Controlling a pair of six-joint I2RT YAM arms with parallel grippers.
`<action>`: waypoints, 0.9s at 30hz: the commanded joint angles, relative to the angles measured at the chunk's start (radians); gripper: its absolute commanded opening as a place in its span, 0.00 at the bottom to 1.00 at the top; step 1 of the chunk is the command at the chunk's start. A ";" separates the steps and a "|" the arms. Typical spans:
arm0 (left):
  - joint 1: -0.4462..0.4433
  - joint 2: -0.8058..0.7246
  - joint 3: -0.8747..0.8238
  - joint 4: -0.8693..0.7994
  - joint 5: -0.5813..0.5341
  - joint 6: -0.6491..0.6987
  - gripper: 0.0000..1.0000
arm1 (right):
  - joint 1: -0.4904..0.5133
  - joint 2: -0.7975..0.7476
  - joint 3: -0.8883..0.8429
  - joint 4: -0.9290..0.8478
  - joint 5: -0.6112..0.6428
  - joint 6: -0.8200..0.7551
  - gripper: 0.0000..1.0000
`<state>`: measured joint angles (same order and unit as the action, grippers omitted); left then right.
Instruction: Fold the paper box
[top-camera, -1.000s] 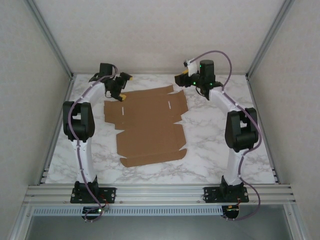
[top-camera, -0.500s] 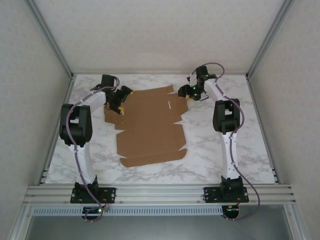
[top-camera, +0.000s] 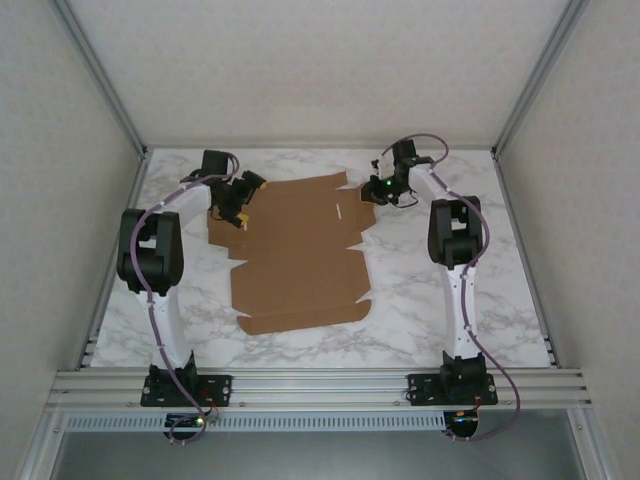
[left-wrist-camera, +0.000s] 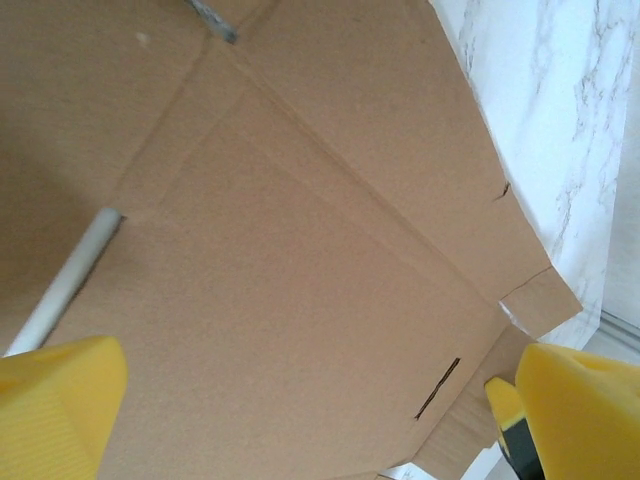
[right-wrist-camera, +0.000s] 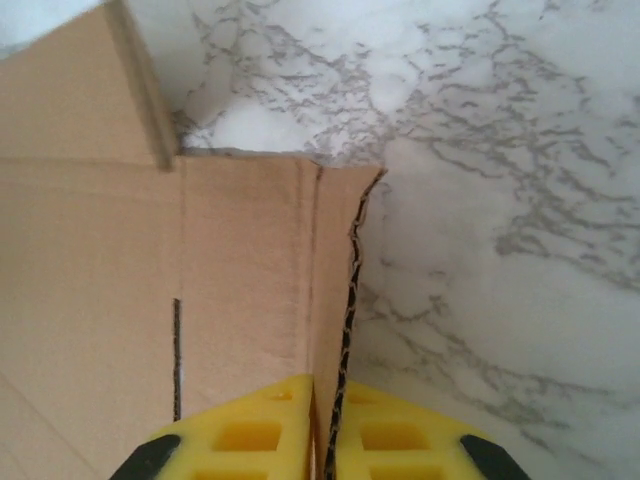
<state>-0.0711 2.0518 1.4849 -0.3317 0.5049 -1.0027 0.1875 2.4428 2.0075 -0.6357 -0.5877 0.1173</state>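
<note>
Top view: the paper box (top-camera: 295, 250) lies unfolded and flat at the centre of the marble table (top-camera: 430, 300). The left gripper (top-camera: 250, 203) sits at the box's 10 o'clock corner, and the right gripper (top-camera: 375, 195) at its 2 o'clock edge.

Left wrist view: the left gripper's yellow fingers (left-wrist-camera: 55, 400) are spread wide above the cardboard.

Right wrist view: the right gripper's yellow fingers (right-wrist-camera: 250, 435) are pinched together on the box's raised edge flap.
</note>
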 joint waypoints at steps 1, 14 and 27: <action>0.002 -0.031 0.064 -0.023 0.027 -0.022 1.00 | 0.004 -0.155 -0.137 0.199 0.009 -0.024 0.03; -0.001 -0.012 0.219 -0.084 -0.001 -0.182 1.00 | 0.042 -0.558 -0.791 1.028 -0.008 -0.198 0.00; -0.104 0.002 0.341 -0.216 -0.067 -0.295 1.00 | 0.142 -0.711 -0.985 1.224 0.319 -0.283 0.00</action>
<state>-0.1379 2.0518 1.8069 -0.4351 0.4847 -1.2404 0.2985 1.7840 1.0588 0.4755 -0.3920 -0.1310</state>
